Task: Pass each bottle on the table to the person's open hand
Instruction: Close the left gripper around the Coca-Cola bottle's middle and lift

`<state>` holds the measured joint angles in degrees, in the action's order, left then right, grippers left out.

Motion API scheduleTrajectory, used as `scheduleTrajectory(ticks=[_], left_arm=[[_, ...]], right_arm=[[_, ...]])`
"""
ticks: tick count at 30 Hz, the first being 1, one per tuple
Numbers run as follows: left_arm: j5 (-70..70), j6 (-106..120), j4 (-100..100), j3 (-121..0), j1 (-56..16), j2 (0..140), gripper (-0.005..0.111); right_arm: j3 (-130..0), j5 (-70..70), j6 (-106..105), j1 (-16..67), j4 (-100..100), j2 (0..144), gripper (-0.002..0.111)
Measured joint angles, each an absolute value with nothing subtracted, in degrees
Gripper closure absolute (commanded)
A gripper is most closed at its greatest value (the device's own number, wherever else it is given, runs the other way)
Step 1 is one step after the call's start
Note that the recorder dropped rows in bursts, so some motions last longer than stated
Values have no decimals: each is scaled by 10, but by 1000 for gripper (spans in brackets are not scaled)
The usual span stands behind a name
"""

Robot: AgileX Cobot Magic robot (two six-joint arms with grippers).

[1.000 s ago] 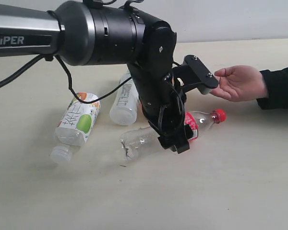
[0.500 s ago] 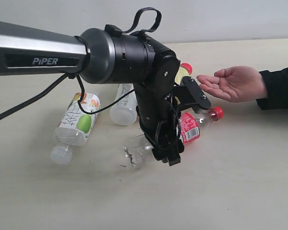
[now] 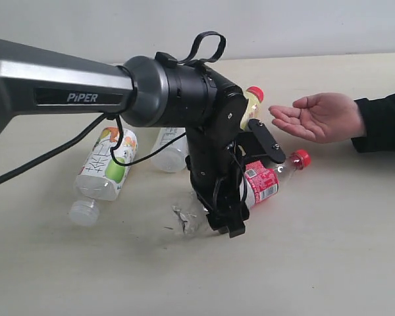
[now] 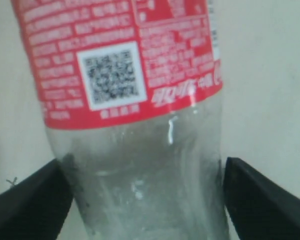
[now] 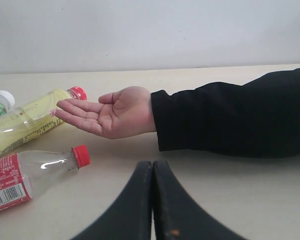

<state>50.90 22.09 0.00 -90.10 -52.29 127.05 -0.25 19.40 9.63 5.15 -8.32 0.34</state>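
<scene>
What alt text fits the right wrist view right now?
A person's open hand, palm up, black-sleeved, reaches over the beige table. Beside it lie a yellow bottle and a clear red-labelled bottle, both red-capped. The right claw sits shut and empty in the foreground.

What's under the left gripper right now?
The red-label clear bottle, lying on the table, its clear body between the fingers of the left gripper. The table beneath the bottle is covered; whether the fingers press it cannot be told.
</scene>
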Motion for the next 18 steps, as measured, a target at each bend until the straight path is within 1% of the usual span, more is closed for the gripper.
scheduleTrajectory(ticks=[2,5,12,13,18], left_arm=[[509,216,0,-901,-523,1271,34],[509,210,0,-901,-523,1271,49],[509,188,0,-903,-523,1271,102],[509,185,0,-903,-523,1271,106],[511,174,-4,-903,-523,1271,107]], right_arm=[[-3,194,96,51,-83,3,108],[-3,194,96,51,-83,3,108],[-3,194,96,51,-83,3,108],[-3,194,96,51,-83,3,108],[-3,194,96,51,-83,3,108]])
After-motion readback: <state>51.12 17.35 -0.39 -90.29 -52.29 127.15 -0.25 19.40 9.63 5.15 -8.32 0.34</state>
